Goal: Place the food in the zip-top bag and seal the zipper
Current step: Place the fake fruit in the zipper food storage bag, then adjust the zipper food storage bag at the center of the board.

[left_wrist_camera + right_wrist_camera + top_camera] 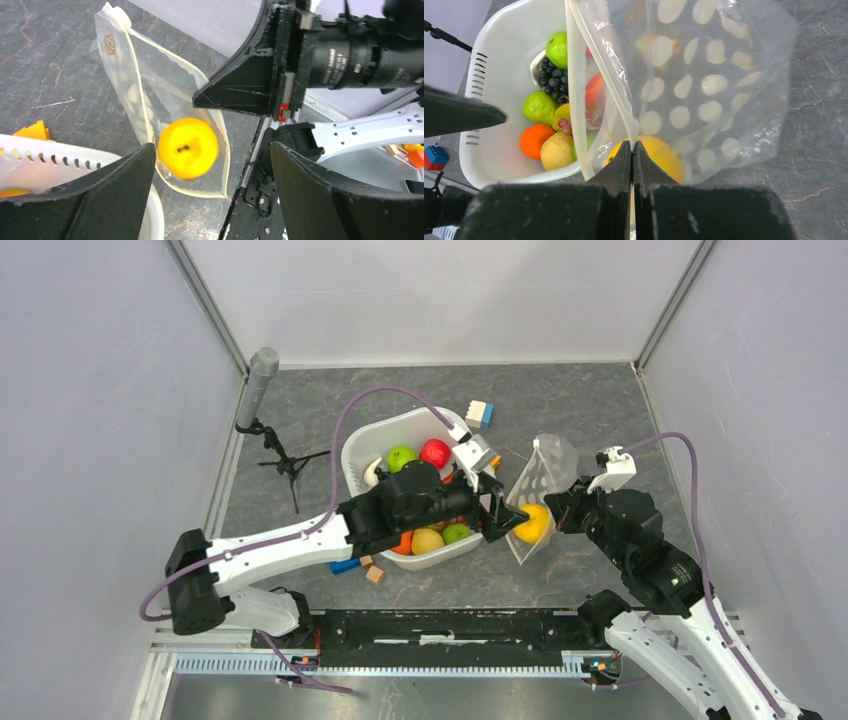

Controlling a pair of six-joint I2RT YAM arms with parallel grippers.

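The zip-top bag (540,475) is held up over the worktop (580,400), right of the middle and just beside the right wall of the white tub (350,455). Its mouth faces the tub and gapes, with the two lips of the zipper (574,100) parted. One yellow-orange fruit (188,147) lies inside the bag at its near end.

The right hand (632,150) is closed, its fingers pinched together on the bag's rim close to that fruit. The left hand (497,517) reaches across the tub with its jaws spread wide and nothing between them, just at the bag's mouth. In its wrist view the fruit shows through the clear plastic beyond the fingers (115,190).

The other food lies in the tub, about the middle of the worktop: a green apple (401,457), a red apple (434,452), purple grapes (550,77), an orange (534,140) and a pale lemon (557,151).

A white-and-blue block (479,414) lies just past the tub's far side. A blue block (345,565) and a wooden cube (375,574) lie at its near side. A microphone (262,365) on a small tripod stands toward the far left corner.
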